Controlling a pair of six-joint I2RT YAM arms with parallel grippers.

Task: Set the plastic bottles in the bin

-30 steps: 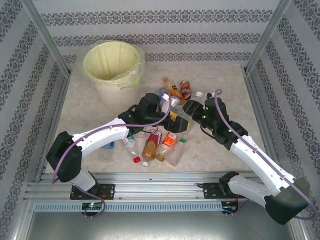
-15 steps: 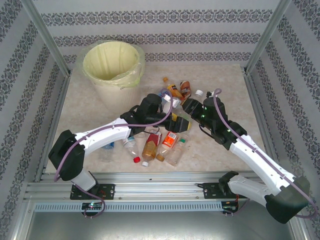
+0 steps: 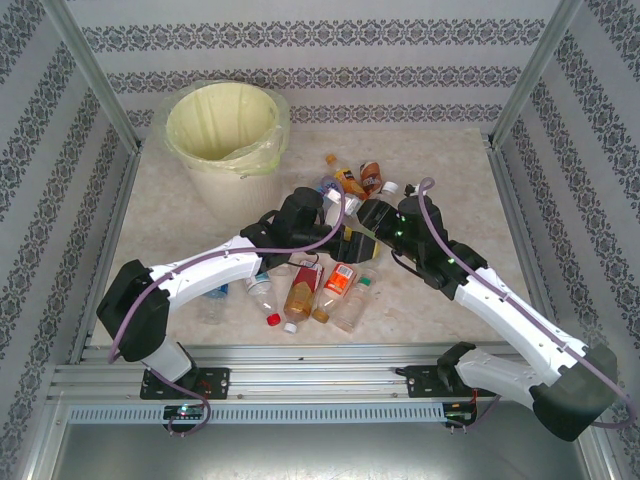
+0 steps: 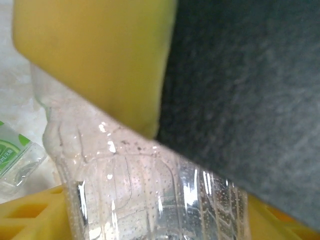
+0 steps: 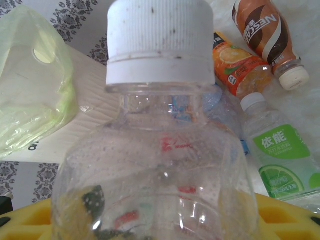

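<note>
Marbled table (image 3: 440,160) is carrying a bottle pile (image 3: 320,285) at centre, with the bin (image 3: 175,120) standing far-left. Left gripper (image 3: 352,243) is bracketing a clear bottle (image 4: 150,195); whether it is clamping, I cannot tell. Right gripper (image 5: 160,220) is gripping a white-capped bottle (image 5: 160,150), jaws partly open around it.

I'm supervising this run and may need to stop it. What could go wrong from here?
The left gripper and right gripper work close together over the bottle pile, so they may collide when lifting. The clear bottle between the left fingers is ribbed and rounded; it might squirt out. The right gripper's white-capped bottle must cross the left arm's side to reach the bin.
</note>
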